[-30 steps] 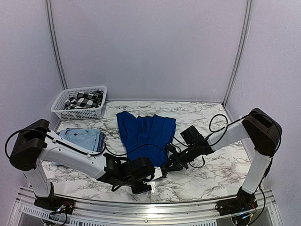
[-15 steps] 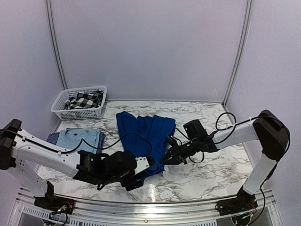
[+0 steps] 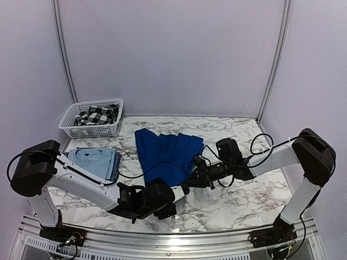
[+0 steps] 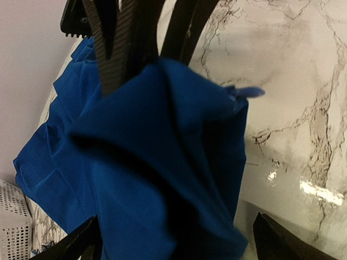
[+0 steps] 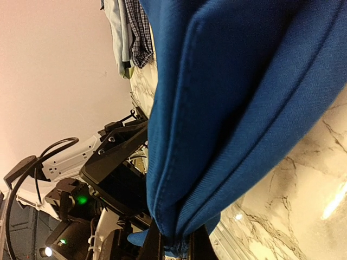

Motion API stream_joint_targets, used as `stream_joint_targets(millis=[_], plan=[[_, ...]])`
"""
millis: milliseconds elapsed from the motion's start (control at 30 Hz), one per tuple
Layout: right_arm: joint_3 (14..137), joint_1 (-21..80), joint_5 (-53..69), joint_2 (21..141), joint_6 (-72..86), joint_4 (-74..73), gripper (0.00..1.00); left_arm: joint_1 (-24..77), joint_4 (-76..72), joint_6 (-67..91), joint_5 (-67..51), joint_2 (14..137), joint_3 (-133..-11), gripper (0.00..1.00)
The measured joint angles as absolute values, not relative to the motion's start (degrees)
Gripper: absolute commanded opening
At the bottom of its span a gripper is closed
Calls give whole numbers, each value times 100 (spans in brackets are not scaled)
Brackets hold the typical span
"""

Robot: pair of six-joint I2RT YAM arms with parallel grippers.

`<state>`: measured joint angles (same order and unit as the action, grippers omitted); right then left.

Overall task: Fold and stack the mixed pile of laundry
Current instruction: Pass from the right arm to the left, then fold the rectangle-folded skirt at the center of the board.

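Right pincer clamped on royal-blue shirt, left pincer wide apart.
I saw the shirt spread mid-counter, with its near edge pinched and lifted by the right. The cloth hung between the left's spread fingers, ungripped.

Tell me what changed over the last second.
The left gripper opened wide at the blue shirt's near edge; the right gripper closed on that edge. The basket and the folded stack stayed put.
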<state>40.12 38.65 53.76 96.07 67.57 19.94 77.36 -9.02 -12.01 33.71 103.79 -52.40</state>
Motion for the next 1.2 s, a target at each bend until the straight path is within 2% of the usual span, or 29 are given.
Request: stream_joint_targets(millis=[100, 133, 233, 300, 333, 400, 467, 533, 633, 800, 967, 1200], plan=[[3970, 3865, 5378, 9603, 6949, 2191, 0, 7736, -1041, -1127, 3573, 10650, -5360, 81], [3942, 3865, 5374, 9598, 7008, 2250, 0, 7736, -1079, -1098, 3675, 10720, -5365, 70], [3804, 3865, 5369, 9513, 7076, 2294, 0, 7736, -1072, -1017, 3968, 10790, -5356, 28], [3730, 3861, 5367, 9437, 7043, 2226, 0, 7738, -1063, -987, 4110, 10768, -5356, 7], [3706, 3859, 5367, 9421, 7022, 2209, 8, 7745, -1044, -985, 4141, 10748, -5358, 0], [3656, 3833, 5376, 9415, 6960, 2180, 33, 7760, -969, -1011, 4167, 10680, -5365, 0], [3638, 3809, 5411, 9408, 6906, 2069, 42, 7762, -790, -1050, 4125, 10621, -5424, 0], [3677, 3728, 5450, 9332, 6595, 1710, 45, 7760, -561, -1083, 4029, 10602, -5533, 0], [4115, 3461, 5360, 9146, 5645, 434, 47, 7787, -152, -1109, 3769, 10582, -5712, 0], [5940, 2950, 4762, 9094, 3669, -1553, 44, 7865, 961, -1066, 3177, 10283, -5931, 0], [6904, 2967, 4700, 9426, 2720, -1857, 36, 7881, 2211, -945, 2532, 9998, -6512, 0], [7859, 3835, 4982, 11231, 2213, -1833, 32, 7883, 3691, -698, 1737, 9939, -7723, 0]])
